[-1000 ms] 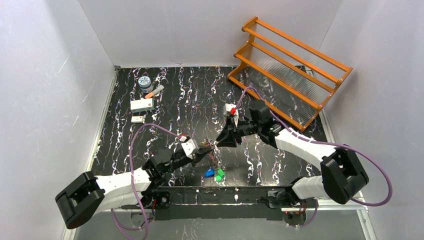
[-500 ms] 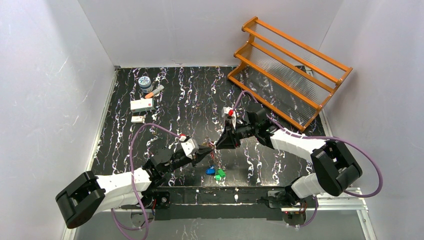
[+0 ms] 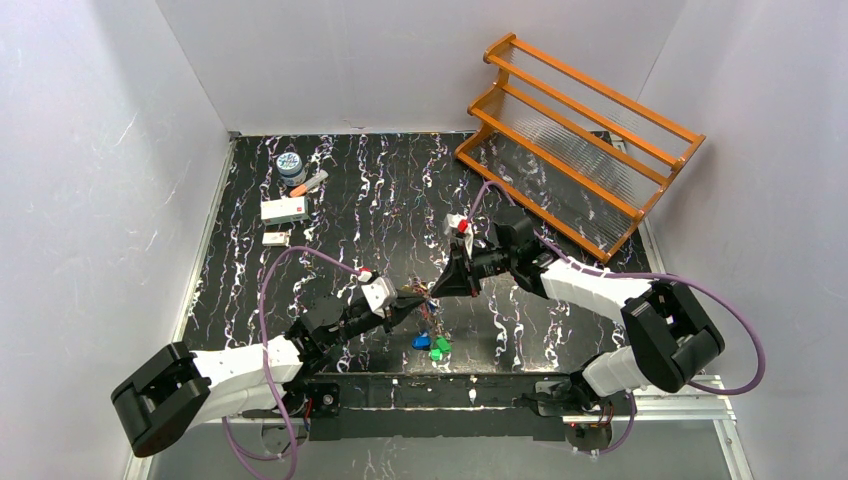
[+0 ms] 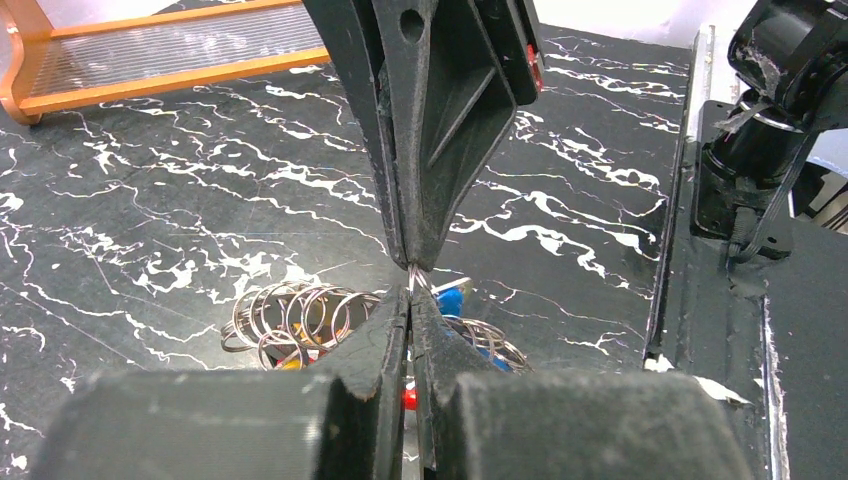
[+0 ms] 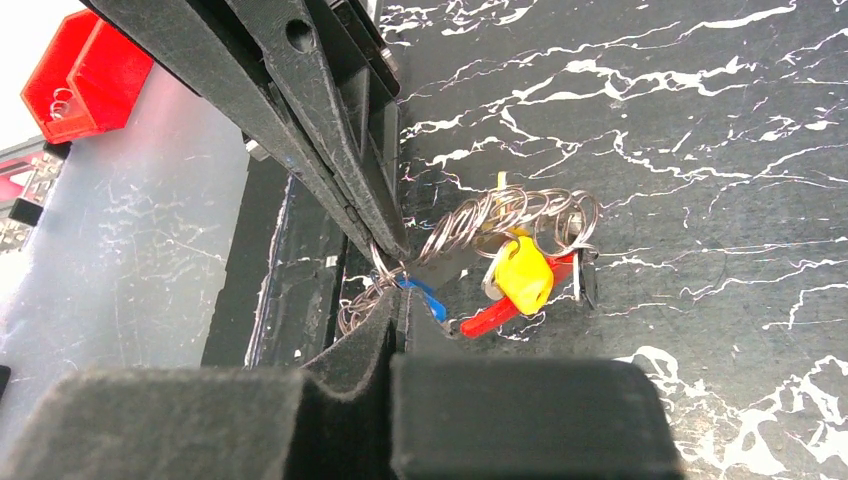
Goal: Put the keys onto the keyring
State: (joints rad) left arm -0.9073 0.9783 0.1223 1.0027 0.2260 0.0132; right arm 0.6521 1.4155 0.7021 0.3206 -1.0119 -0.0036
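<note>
The keyring point(image 3: 426, 297) is a thin silvery wire ring held above the black marbled table between both grippers. My left gripper point(image 3: 417, 299) is shut on its wire, which shows at the fingertips in the left wrist view point(image 4: 414, 284). My right gripper point(image 3: 438, 289) is shut on the same wire point(image 5: 381, 266) from the opposite side, tip to tip with the left. A bunch of small rings point(image 5: 510, 215) hangs below with yellow point(image 5: 523, 275), red point(image 5: 500, 316) and blue point(image 4: 450, 299) tags. Blue and green tags point(image 3: 431, 345) hang above the table. Silver key blades are hard to make out in the bunch.
An orange wooden rack point(image 3: 580, 140) stands at the back right. A small jar point(image 3: 290, 165), an orange marker point(image 3: 310, 183), a white box point(image 3: 284, 209) and a small white item point(image 3: 275, 238) lie at the back left. The table's front rail point(image 4: 690, 250) is close to the grippers.
My right gripper has moved down and left until its tips meet the left gripper's at the ring. The left arm has barely moved. The blue and green tags shifted slightly.
</note>
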